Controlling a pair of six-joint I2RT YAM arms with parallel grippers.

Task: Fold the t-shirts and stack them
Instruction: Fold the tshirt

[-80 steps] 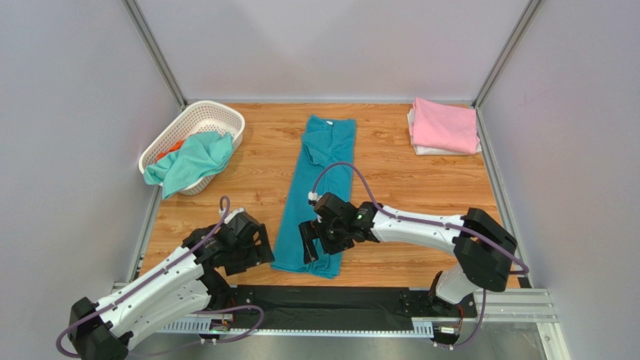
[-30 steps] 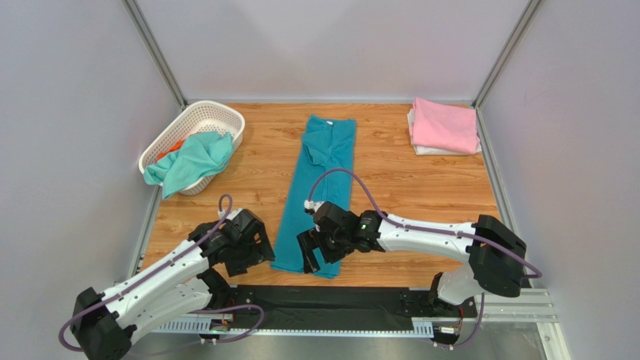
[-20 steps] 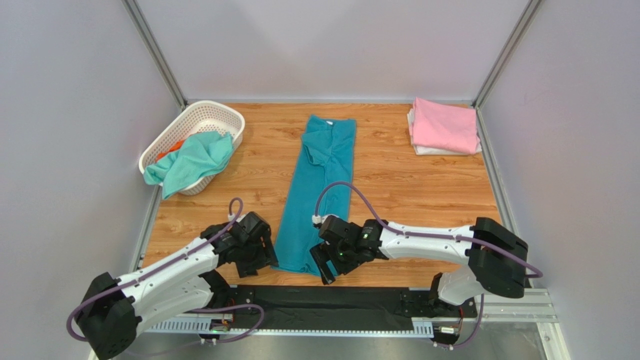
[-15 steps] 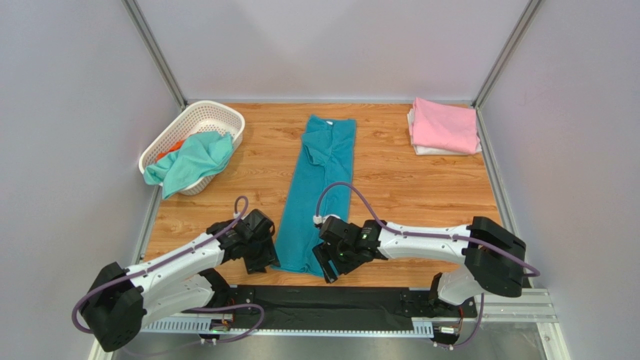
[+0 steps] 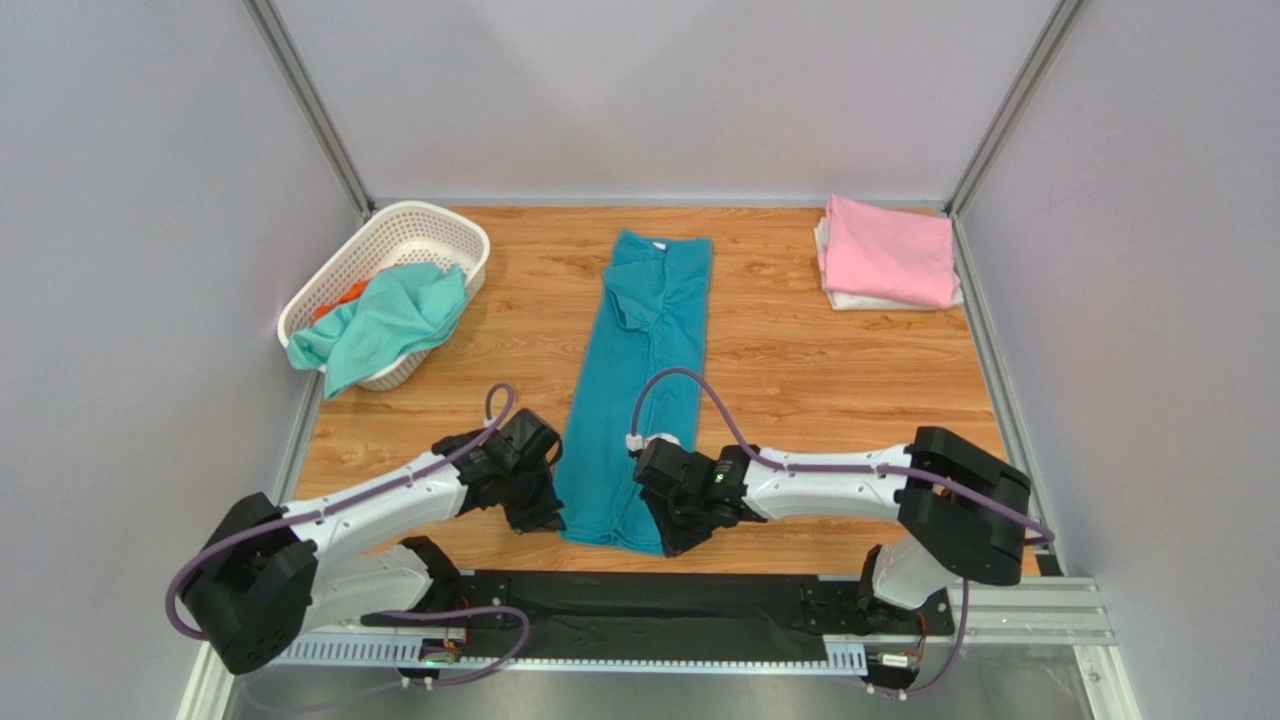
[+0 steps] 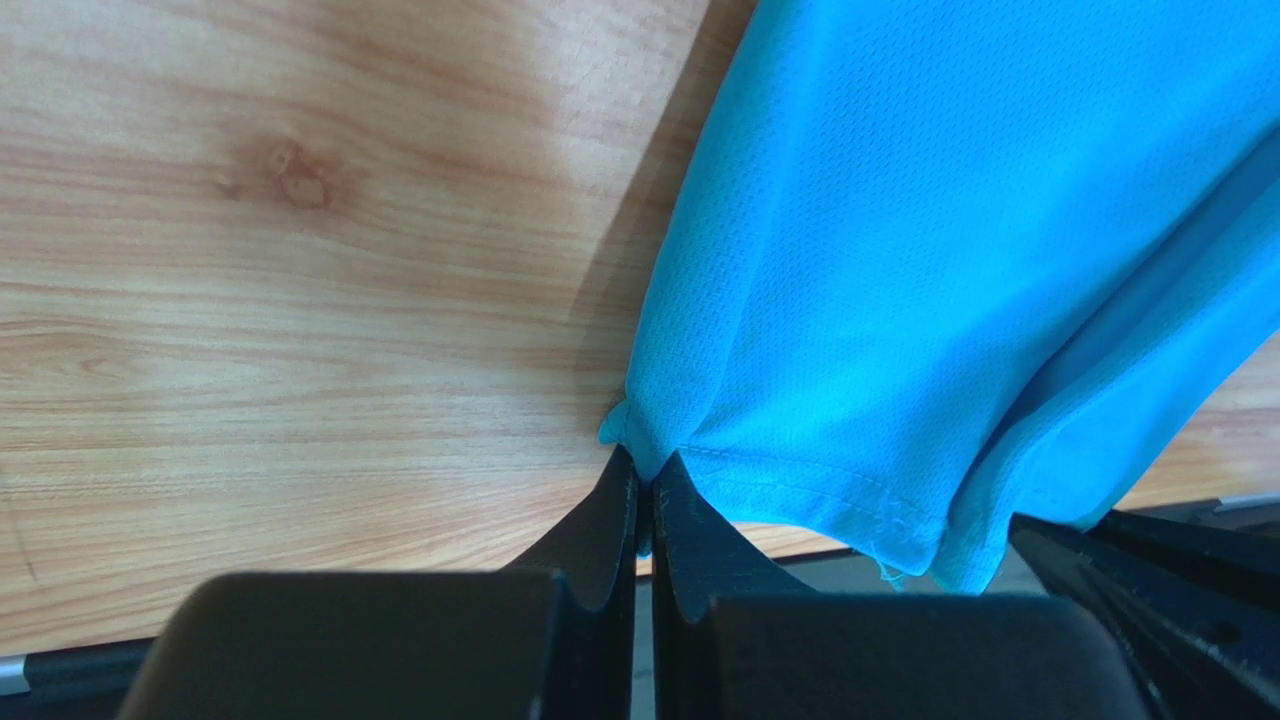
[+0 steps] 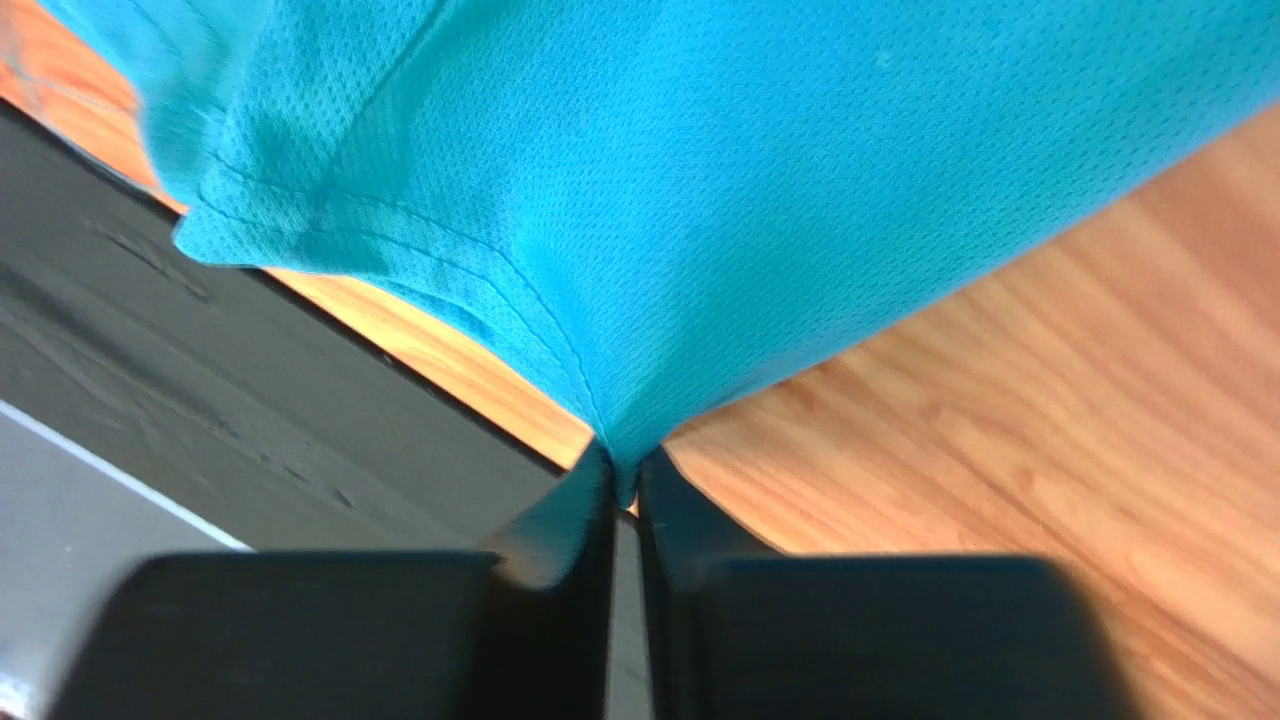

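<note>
A teal-blue t-shirt (image 5: 639,353) lies as a long narrow strip down the middle of the wooden table, collar end far, hem near. My left gripper (image 5: 550,518) is shut on the hem's left corner (image 6: 643,458). My right gripper (image 5: 667,537) is shut on the hem's right corner (image 7: 624,450). Both pinch the teal mesh fabric (image 6: 932,270) at the table's near edge. A folded pink t-shirt (image 5: 890,249) rests on a folded white t-shirt (image 5: 851,299) at the far right. A mint-green t-shirt (image 5: 383,321) hangs over the basket, with an orange t-shirt (image 5: 344,296) beneath it.
A white lattice basket (image 5: 403,240) stands at the far left. A black strip (image 5: 661,608) and metal rail run along the near edge, just behind both grippers. Grey walls close the table on three sides.
Both grippers moved right and down onto the teal shirt's near hem corners and went from open to shut on them. The hem has drawn narrower.
</note>
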